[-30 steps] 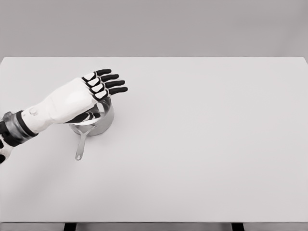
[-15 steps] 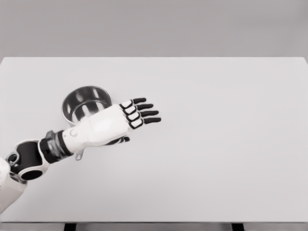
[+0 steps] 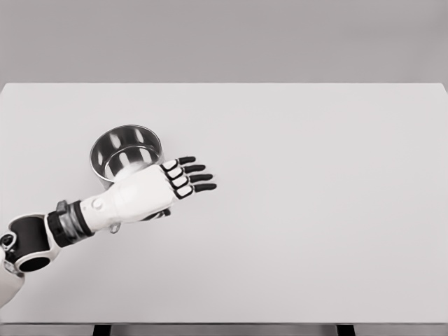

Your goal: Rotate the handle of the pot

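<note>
A small steel pot (image 3: 124, 150) stands upright on the left part of the white table (image 3: 294, 210). Its handle points toward the near edge and is mostly hidden under my left hand; only the handle's tip (image 3: 114, 227) shows below the wrist. My left hand (image 3: 189, 176) lies just in front of and to the right of the pot, palm down, fingers (image 3: 187, 169) stretched out to the right and holding nothing. The right arm is out of view.
The white table reaches across the whole view, with a grey wall behind it. Nothing else stands on it besides the pot.
My left hand came off from above the pot, swung toward the near right, then drew back slightly left and lower. The pot now shows uncovered and has not moved.
</note>
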Controlling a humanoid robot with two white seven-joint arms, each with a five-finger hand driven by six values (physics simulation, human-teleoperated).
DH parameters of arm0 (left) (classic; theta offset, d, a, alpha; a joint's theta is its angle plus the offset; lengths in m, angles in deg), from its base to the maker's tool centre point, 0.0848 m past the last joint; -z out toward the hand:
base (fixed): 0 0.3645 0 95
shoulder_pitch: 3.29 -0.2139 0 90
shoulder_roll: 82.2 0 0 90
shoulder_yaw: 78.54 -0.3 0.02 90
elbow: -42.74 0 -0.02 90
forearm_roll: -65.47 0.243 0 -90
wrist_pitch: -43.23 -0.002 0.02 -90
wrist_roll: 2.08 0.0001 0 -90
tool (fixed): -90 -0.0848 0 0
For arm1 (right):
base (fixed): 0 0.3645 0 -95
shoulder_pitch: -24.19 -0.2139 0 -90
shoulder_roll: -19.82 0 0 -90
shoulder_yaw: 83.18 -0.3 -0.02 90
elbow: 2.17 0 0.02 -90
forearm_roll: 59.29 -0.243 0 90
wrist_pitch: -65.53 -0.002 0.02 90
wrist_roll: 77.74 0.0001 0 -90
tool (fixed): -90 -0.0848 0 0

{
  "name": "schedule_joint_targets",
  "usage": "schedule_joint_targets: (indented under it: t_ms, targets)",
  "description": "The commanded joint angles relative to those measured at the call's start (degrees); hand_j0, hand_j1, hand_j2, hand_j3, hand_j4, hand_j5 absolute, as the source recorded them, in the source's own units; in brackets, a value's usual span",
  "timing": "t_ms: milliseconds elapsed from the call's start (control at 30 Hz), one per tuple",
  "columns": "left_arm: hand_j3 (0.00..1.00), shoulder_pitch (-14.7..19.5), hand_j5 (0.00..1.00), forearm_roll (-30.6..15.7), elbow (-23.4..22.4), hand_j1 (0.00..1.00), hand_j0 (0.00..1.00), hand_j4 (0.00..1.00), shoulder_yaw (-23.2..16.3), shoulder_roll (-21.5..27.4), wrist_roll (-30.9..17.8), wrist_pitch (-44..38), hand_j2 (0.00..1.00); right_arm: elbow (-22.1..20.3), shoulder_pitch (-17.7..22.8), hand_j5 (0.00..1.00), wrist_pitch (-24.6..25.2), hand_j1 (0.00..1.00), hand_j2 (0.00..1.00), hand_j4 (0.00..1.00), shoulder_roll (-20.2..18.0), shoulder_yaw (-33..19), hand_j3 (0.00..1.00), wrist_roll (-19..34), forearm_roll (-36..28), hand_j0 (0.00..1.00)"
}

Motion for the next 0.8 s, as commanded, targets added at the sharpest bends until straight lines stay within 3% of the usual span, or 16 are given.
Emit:
schedule_joint_targets:
  t_ms: [0, 767]
  targets:
    - [1.0, -0.18, 1.0, -0.5, -0.2, 1.0, 1.0, 1.0, 1.85, 0.46, 0.05, 0.0, 1.0, 0.0, 0.0, 1.0, -0.01, 1.0, 1.0, 1.0, 0.0, 0.0, 1.0, 0.0, -0.04, 1.0]
    - [1.0, -3.43, 1.0, -0.76, -0.2, 1.0, 1.0, 1.0, 5.46, 3.45, 1.28, 0.0, 1.0, 0.0, 0.0, 1.0, -0.01, 1.0, 1.0, 1.0, 0.0, 0.0, 1.0, 0.0, -0.04, 1.0]
